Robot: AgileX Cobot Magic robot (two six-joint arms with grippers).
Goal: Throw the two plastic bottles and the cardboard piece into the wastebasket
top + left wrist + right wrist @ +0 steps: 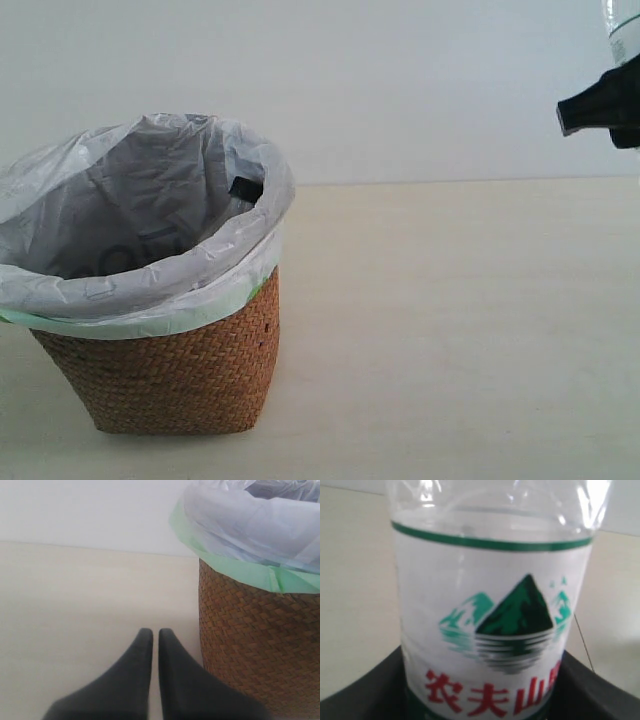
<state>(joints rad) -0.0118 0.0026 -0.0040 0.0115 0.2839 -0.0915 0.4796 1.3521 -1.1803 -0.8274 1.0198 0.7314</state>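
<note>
Exterior view: a pale table [450, 330] fills the room's foreground, and the brown wicker wastebasket [170, 380] stands on its left side, upright. A translucent white plastic bag [150, 290] is folded over the rim. High at the right edge, well apart from the basket and clear of the table, the right gripper [590, 108] holds the green-label bottle [622, 30]. Seen from the right wrist, its dark jaws sit on either side of the bottle's body, closed partway against it. The left gripper [150, 647] sits well above the table just beside the basket's woven wall, fingers pressed together with nothing between them. Inside the basket a black cap [245, 188] shows against the liner's right inner wall; the bottle under it is hard to make out.
</note>
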